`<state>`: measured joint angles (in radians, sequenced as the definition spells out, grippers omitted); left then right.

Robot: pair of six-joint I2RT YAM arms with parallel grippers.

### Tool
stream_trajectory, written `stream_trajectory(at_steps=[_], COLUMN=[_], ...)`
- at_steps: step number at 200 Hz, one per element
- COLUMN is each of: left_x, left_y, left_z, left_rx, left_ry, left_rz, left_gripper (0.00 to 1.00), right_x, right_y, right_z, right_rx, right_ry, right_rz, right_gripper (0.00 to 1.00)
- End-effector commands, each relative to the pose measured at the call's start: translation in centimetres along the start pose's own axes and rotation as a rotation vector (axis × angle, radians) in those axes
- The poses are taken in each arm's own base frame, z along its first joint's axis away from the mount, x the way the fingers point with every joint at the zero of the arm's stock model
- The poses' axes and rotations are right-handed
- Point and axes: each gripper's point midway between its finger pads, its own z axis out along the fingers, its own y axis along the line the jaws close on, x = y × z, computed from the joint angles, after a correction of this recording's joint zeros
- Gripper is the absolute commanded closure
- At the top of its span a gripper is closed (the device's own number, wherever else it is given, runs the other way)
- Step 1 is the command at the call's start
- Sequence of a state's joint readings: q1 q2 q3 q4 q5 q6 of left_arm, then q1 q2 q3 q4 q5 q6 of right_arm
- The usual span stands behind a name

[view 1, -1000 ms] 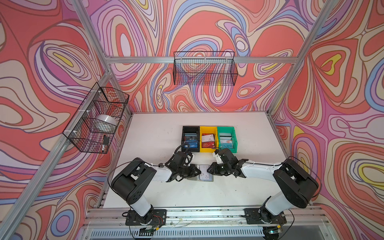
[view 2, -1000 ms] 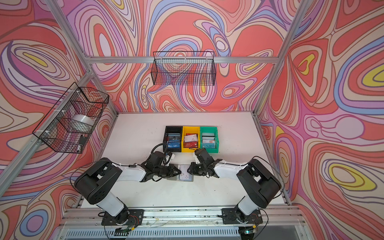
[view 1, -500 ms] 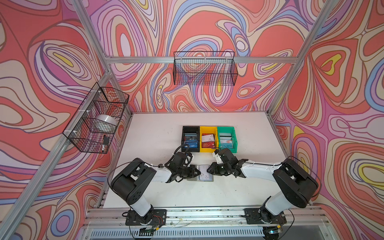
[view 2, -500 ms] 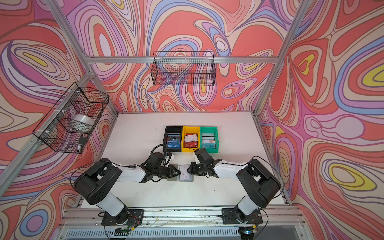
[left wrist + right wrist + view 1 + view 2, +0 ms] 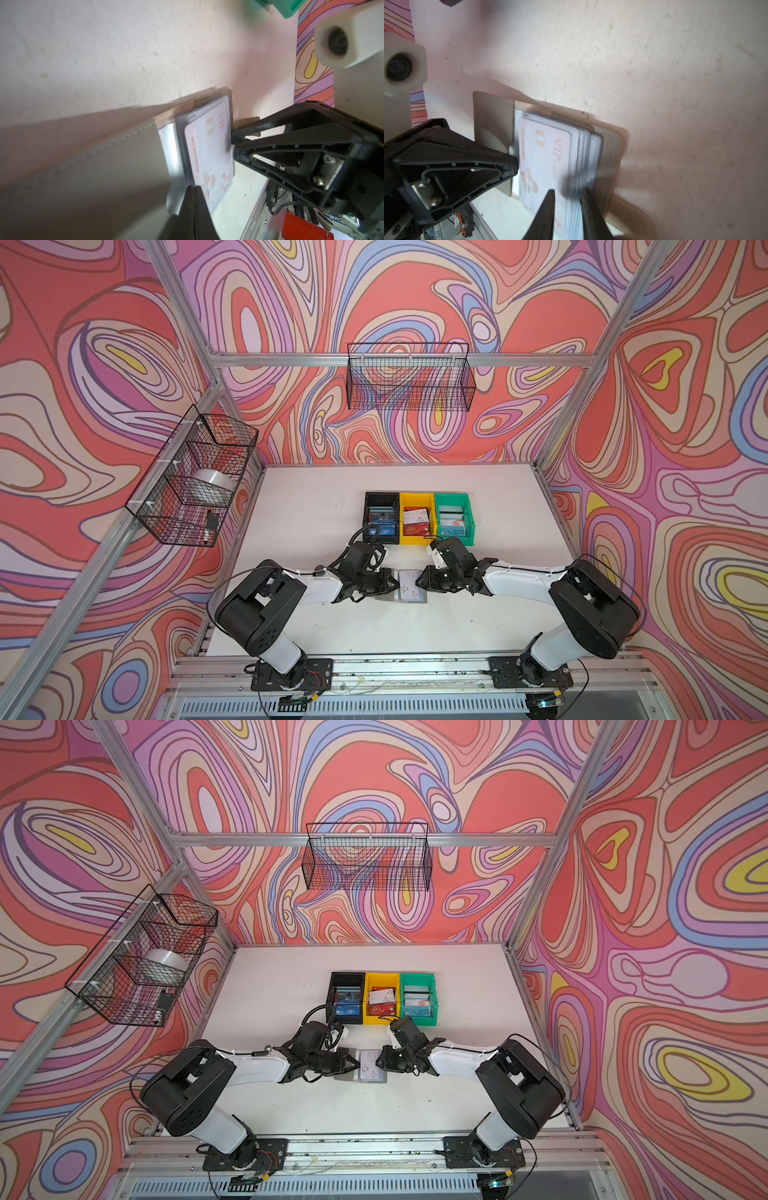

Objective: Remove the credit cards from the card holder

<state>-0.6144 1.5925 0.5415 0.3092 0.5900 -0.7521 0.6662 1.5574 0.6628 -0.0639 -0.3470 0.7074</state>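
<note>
The grey card holder (image 5: 385, 597) (image 5: 345, 1076) lies open on the white table between both grippers. A white credit card (image 5: 409, 584) (image 5: 209, 149) (image 5: 546, 153) with red print lies in its top clear sleeve. My left gripper (image 5: 397, 581) (image 5: 194, 187) is shut, its tips touching the sleeve's edge beside the card; whether anything thin is pinched does not show. My right gripper (image 5: 417, 581) (image 5: 568, 192) straddles the stack of clear sleeves at the holder's (image 5: 610, 149) other side, one finger above and one below.
A black bin (image 5: 380, 499), a yellow bin (image 5: 417, 497) and a green bin (image 5: 453, 499) with cards stand in a row just behind the grippers. Wire baskets hang on the left wall (image 5: 195, 481) and the back wall (image 5: 409, 381).
My left gripper's jaws have closed together at the sleeve's edge. My left arm's elbow has shifted slightly outward; the grippers and the holder have hardly moved.
</note>
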Motion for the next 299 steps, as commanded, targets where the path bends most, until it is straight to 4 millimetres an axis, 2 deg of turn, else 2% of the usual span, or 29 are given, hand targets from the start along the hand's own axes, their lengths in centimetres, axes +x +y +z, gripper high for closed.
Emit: stream_trajectory(at_steps=[1,13,62,109,159,196,240,242,246,299], left_x=[-0.4,-0.4,-0.3,-0.5,-0.6,-0.6,-0.6,0.3,0.6,0.8], left_y=[-0.2,-0.3,-0.3,-0.3,-0.1,-0.1,-0.1,0.7,1.0,1.0], left_z=[-0.1,0.0,-0.3,0.2,1.3,1.3,1.3,1.2,1.2,1.1], left_rx=[-0.006,0.003,0.012,0.025,0.065,0.063,0.063,0.048,0.045,0.045], left_ry=[-0.002,-0.003,-0.020,-0.026,-0.019,-0.024,-0.019,-0.004,0.001,-0.003], left_rz=[0.008,0.005,0.003,-0.003,-0.033,-0.030,-0.029,-0.044,-0.050,-0.052], left_gripper=[0.96,0.95,0.78,0.75,0.75,0.76,0.81,0.82,0.82,0.89], right_x=[0.3,0.4,0.4,0.4,0.5,0.6,0.6,0.6,0.6,0.7], right_y=[-0.8,-0.8,-0.8,-0.7,-0.8,-0.9,-1.0,-1.0,-1.0,-1.1], right_z=[-0.3,-0.2,0.1,0.3,0.3,0.3,0.5,0.5,0.5,0.5], right_rx=[0.033,0.031,0.025,0.021,0.022,0.024,0.023,0.022,0.022,0.023], right_ry=[0.002,0.003,0.010,0.012,0.015,0.017,0.019,0.018,0.018,0.021], right_rz=[0.000,-0.001,0.000,0.001,0.005,0.007,0.010,0.009,0.009,0.013], right_gripper=[0.74,0.74,0.74,0.74,0.74,0.74,0.74,0.74,0.74,0.74])
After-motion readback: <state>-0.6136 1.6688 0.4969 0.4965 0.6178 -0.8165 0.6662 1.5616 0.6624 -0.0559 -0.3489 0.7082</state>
